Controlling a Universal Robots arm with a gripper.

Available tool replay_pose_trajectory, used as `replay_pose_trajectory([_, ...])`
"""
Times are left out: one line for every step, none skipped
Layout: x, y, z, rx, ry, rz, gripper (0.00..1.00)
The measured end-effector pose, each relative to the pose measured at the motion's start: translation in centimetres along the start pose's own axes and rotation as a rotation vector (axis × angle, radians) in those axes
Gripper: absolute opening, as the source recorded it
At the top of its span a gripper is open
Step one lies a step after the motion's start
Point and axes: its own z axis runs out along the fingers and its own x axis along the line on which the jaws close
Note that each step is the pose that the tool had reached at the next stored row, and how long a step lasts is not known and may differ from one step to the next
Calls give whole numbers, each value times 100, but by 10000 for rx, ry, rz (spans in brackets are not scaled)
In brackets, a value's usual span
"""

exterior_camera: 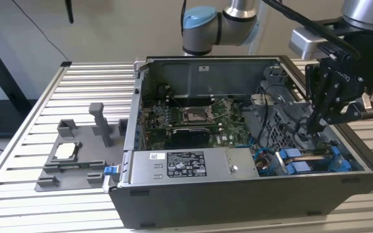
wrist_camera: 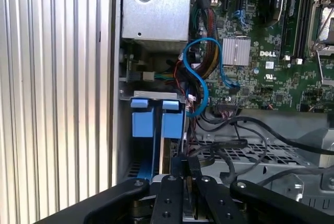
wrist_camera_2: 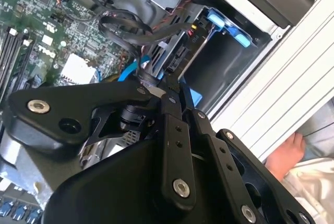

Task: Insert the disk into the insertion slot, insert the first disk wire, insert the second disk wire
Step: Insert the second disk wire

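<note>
The disk [exterior_camera: 301, 161] sits in the drive bay at the case's front corner, on the exterior view's right; its blue carrier tabs [wrist_camera: 156, 122] [wrist_camera_2: 228, 25] show in both wrist views. My gripper [exterior_camera: 316, 127] reaches down into the case just behind the bay. Its fingers [wrist_camera_2: 171, 84] [wrist_camera: 186, 162] are pressed together on the black plug of a disk wire [wrist_camera_2: 148, 78]. Black wires [wrist_camera: 229, 143] loop beside the fingertips over the metal cage. What lies directly under the fingers is hidden.
The open computer case [exterior_camera: 238, 194] lies on a slatted table. A grey power-supply box [exterior_camera: 186, 165] is beside the bay, the motherboard [exterior_camera: 193, 116] behind it, a curled blue cable [wrist_camera: 201, 78] between. A grey fixture [exterior_camera: 76, 155] stands on the exterior view's left. A person's hand [wrist_camera_2: 284, 156] rests outside the case.
</note>
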Motion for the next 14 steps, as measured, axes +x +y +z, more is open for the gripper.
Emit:
replay_pose_trajectory([13, -1, 5, 0, -8, 0, 16])
replay_pose_trajectory([24, -1, 11, 1, -16, 1, 16])
replay_pose_trajectory([33, -1, 16, 1, -21, 1, 16])
replay_pose_trajectory([43, -2, 22, 1, -25, 2, 16])
replay_pose_trajectory([53, -3, 28, 1, -29, 2, 16])
replay_pose_trajectory([64, -5, 33, 1, -34, 2, 16])
replay_pose_trajectory([75, -9, 38, 1, -37, 1, 16])
replay_pose_trajectory([86, -12, 44, 1, -40, 1, 16])
replay_pose_trajectory([96, -15, 49, 2, -44, 2, 16])
replay_pose_trajectory([107, -20, 56, 2, -51, 3, 16])
replay_pose_trajectory([116, -24, 61, 2, -57, 3, 16])
replay_pose_trajectory([124, -28, 68, 3, -66, 3, 16])
replay_pose_trajectory([129, -31, 74, 7, -75, 4, 16])
replay_pose_trajectory([132, -35, 81, 13, -87, 5, 16])
